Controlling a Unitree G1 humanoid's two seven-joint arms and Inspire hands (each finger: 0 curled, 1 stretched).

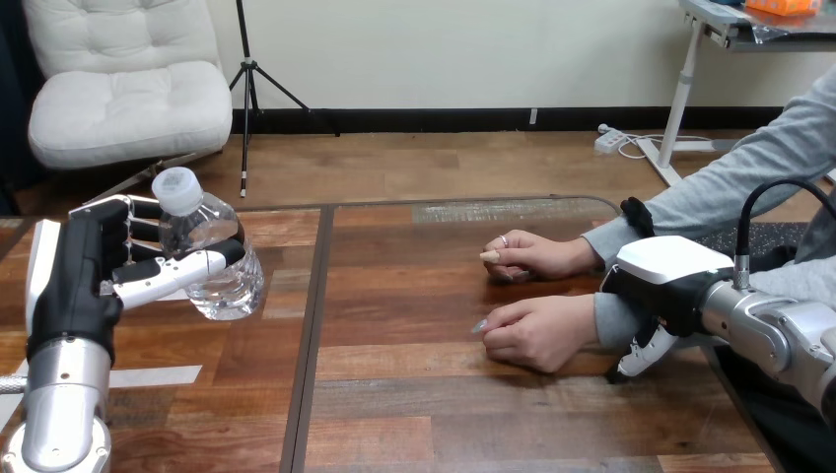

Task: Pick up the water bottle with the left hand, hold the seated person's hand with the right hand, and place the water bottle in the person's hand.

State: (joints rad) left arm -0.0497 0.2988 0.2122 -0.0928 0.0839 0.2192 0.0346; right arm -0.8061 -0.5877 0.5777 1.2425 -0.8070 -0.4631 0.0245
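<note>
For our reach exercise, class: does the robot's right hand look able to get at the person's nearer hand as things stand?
Probably yes. The right hand sits against the forearm just behind the person's nearer hand, and nothing stands between them on the table.

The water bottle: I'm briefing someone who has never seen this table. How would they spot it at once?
At the left of the wooden table, the robot's left hand comes up from the view's bottom edge. Its fingers and thumb curl round the tilted water bottle. It alone is clear plastic with a white cap; the person's hands lie at the right.
</note>
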